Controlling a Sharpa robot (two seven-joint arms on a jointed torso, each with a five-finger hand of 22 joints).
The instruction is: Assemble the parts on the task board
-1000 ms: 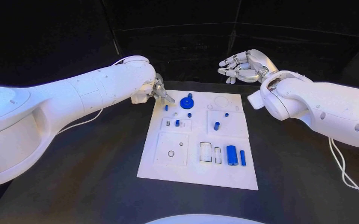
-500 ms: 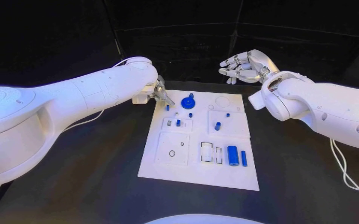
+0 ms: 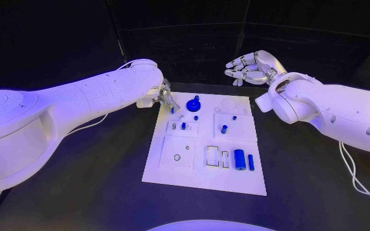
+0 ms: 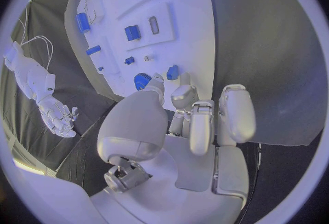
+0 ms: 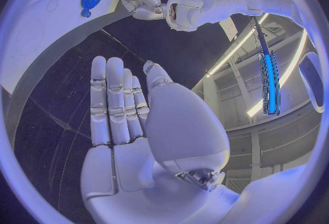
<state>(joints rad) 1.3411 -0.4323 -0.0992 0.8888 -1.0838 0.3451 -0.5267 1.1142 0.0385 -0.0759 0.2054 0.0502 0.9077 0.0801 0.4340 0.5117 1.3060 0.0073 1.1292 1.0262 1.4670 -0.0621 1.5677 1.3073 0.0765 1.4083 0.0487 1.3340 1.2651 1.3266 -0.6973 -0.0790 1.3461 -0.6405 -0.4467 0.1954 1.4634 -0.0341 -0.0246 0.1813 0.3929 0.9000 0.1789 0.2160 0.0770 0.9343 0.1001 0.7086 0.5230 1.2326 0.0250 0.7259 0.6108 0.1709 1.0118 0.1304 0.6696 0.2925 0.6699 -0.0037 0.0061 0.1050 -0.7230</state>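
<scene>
A: Which robot hand is better placed for the next part?

B: The left robot hand [image 3: 164, 96]. It hangs at the far left corner of the task board [image 3: 179, 175], its fingertips [image 4: 157, 81] lowered toward the plate. In the left wrist view a small blue peg [image 4: 172, 72] sits just beyond those fingertips, and the blue gear [image 4: 141, 80] is right beside it. Whether a finger already touches the peg cannot be made out, but the peg is not in the hand's grasp.

A: And the other one?

B: The right robot hand [image 3: 251, 69] is raised past the far edge of the board, well apart from every part. The right wrist view shows its fingers [image 5: 113, 101] straight and side by side, holding nothing.

A: So what does the move turn on?

B: Probably on the peg lying just ahead of the left fingertips, toward the board's middle. Its long axis cannot be read. The large blue cylinder [image 3: 239, 160] and the bar beside it lie at the near end of the board, far from both hands.
</scene>
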